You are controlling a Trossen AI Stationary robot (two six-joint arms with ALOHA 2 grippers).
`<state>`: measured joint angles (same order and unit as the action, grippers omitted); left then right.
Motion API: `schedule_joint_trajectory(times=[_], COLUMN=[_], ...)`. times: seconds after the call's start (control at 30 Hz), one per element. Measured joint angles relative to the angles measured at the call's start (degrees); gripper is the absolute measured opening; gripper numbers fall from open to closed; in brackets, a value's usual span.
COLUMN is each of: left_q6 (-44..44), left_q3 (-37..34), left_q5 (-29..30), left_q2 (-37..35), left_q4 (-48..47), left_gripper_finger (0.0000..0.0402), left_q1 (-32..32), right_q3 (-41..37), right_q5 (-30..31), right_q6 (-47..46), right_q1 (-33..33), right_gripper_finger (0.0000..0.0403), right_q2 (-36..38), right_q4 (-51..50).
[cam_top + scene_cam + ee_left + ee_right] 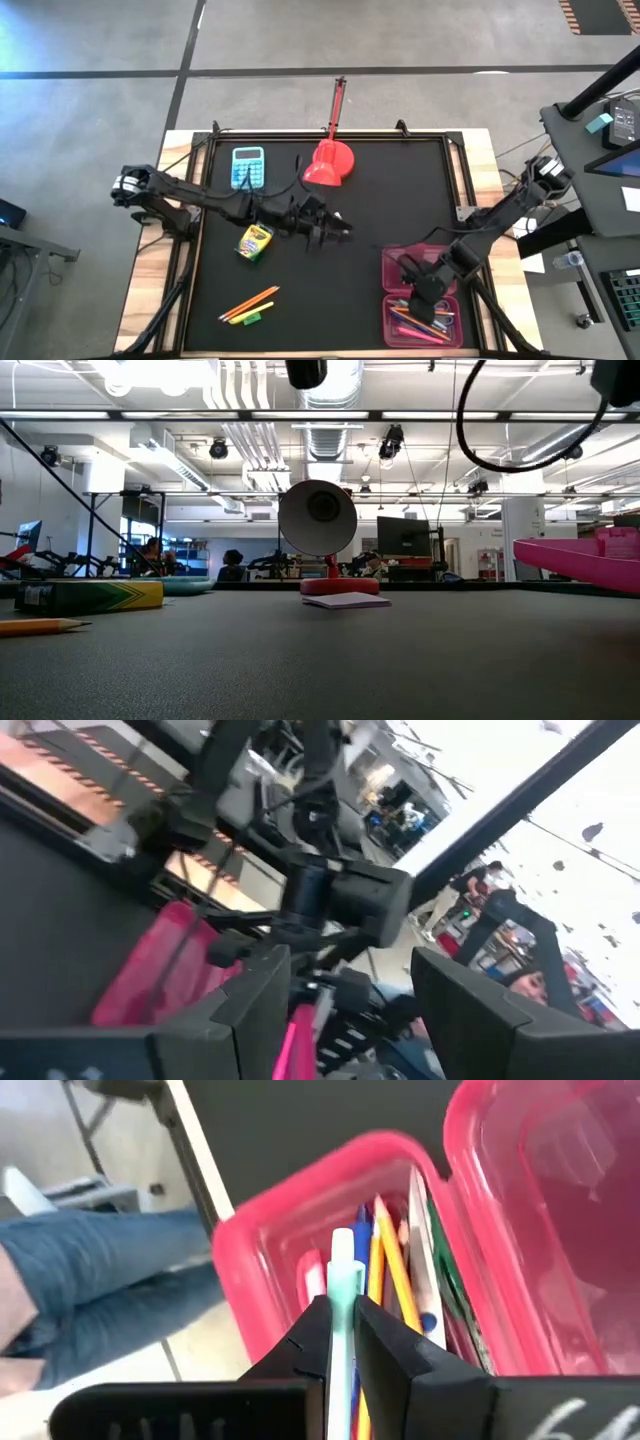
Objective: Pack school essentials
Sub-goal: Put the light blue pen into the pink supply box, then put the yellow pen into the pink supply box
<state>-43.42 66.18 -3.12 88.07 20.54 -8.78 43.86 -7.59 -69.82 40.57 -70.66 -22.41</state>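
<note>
- School essentials lie in two groups: some already in the pink case [421, 300] at the table's near right, others loose on the black mat [400, 200] at the near left.
- Inside the case's lower tray, the right wrist view shows orange and yellow pencils [393, 1275], a blue pen [361, 1230] and a pale flat item lying side by side; the open lid [560, 1190] stands beside the tray.
- The right gripper [428, 291] hangs over the case, its fingers [400, 1355] pinched narrow on a pale green pen [342, 1310] that points down into the tray.
- The left gripper [335, 228] hovers above the middle of the mat; its fingers [255, 995] stand wide apart with nothing between them, and its camera looks across at the right arm and the pink case.
- The yellow-green crayon box [254, 241] lies flat just beside the left arm, near the mat's left side.
- Two loose pencils [249, 303] and a small green piece [250, 319] lie near the front left edge, close together.
- The pale note pad [346, 600] rests flat on the mat, seen in the low view in front of the red lamp's base.
- The light-blue calculator [247, 166] sits at the far left of the mat, well apart from the case.
- The red lamp [330, 163] stands at the far middle edge.
- A person's legs in blue jeans [95, 1295] show beyond the table's edge in the right wrist view.
</note>
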Motion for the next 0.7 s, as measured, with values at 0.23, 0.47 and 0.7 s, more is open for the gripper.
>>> schedule_joint_trajectory(times=[0.23, 0.47, 0.7], left_q6=[-3.9, -6.0, -12.8], left_q3=[0.0, 0.0, 0.0], left_q5=[2.3, 2.4, 2.1], left_q2=[1.1, 2.2, 3.4], left_q4=[-0.6, -0.6, -9.6], left_gripper_finger=[0.0193, 0.0193, 0.0193], left_q1=[-4.6, -8.6, -12.7], right_q3=[0.0, 0.0, 4.5], right_q5=[0.0, 0.0, 0.8], right_q6=[-0.7, -0.7, 2.4], right_q1=[0.2, 0.2, 0.2], right_gripper_finger=[0.0051, 0.0112, 0.0136], right_q2=[-2.6, -1.7, -0.6], right_q4=[0.6, 0.4, 0.3])
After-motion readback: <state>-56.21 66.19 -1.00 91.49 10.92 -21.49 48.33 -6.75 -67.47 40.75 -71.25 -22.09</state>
